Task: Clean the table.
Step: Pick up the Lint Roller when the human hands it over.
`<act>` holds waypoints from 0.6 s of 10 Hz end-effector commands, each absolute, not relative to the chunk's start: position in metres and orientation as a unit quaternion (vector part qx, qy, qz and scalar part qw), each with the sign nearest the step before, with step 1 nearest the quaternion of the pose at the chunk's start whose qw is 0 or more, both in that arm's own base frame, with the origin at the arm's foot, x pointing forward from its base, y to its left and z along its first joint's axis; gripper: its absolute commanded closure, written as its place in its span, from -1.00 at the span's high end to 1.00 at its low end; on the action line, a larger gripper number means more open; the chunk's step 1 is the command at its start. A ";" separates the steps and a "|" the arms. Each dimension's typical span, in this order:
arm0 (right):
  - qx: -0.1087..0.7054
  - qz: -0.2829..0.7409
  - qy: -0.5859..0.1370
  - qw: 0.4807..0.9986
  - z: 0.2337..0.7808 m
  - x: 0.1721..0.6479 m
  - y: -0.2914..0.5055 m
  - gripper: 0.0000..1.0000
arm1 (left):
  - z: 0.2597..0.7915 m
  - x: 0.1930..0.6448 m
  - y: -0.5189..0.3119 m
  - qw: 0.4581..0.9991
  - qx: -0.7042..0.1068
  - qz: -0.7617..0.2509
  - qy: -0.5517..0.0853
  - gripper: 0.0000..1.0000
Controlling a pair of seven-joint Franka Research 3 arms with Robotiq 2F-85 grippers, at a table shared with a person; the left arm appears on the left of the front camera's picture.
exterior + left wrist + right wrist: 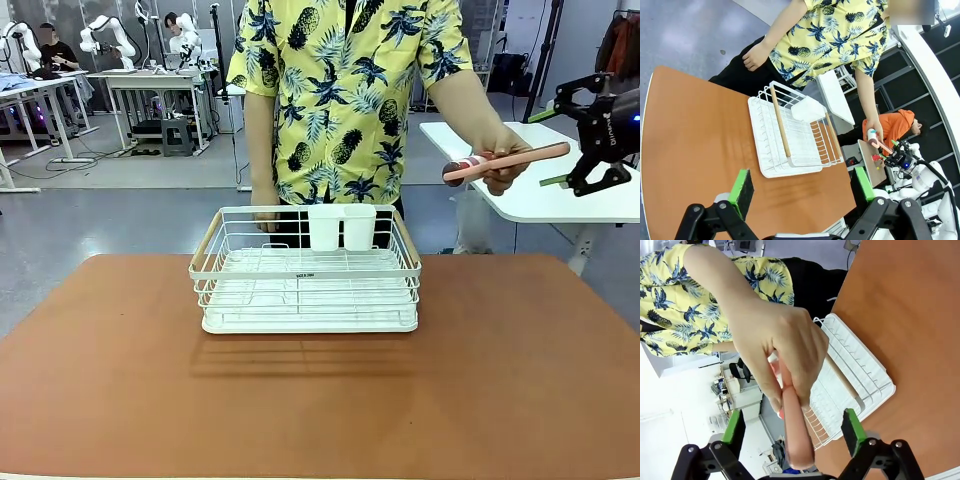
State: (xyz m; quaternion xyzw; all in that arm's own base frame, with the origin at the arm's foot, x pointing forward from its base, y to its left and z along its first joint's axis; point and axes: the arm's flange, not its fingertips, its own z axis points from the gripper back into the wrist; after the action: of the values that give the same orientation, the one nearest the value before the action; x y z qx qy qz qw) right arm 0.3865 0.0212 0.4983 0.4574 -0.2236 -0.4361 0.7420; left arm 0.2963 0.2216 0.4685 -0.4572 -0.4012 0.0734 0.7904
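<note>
Reddish-brown matte table top spans foreground; we note white wire dish rack with wooden handles standing at its centre. We see left gripper hovering above table top, green pads apart, nothing between. Person's hand, raised at far right, holds pink long-handled utensil. Handle end sits between fingers of right gripper, which are spread wide, not clamped.
</note>
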 end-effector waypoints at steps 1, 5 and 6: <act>0.463 -0.423 -0.230 0.745 0.486 0.387 0.029 1.00 | 0.469 0.296 0.223 0.788 -0.458 0.074 -0.403 1.00; 0.469 -0.406 -0.242 0.746 0.480 0.394 0.023 0.61 | 0.469 0.296 0.223 0.788 -0.458 0.074 -0.403 1.00; 0.468 -0.406 -0.242 0.747 0.479 0.395 0.023 -0.57 | 0.469 0.296 0.223 0.788 -0.458 0.074 -0.403 1.00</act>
State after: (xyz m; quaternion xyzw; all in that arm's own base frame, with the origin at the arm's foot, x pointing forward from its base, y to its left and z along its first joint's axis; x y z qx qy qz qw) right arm 0.3892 0.0223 0.4867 0.4611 -0.2328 -0.4113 0.7510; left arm 0.2963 0.2216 0.4685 -0.4572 -0.4012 0.0734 0.7904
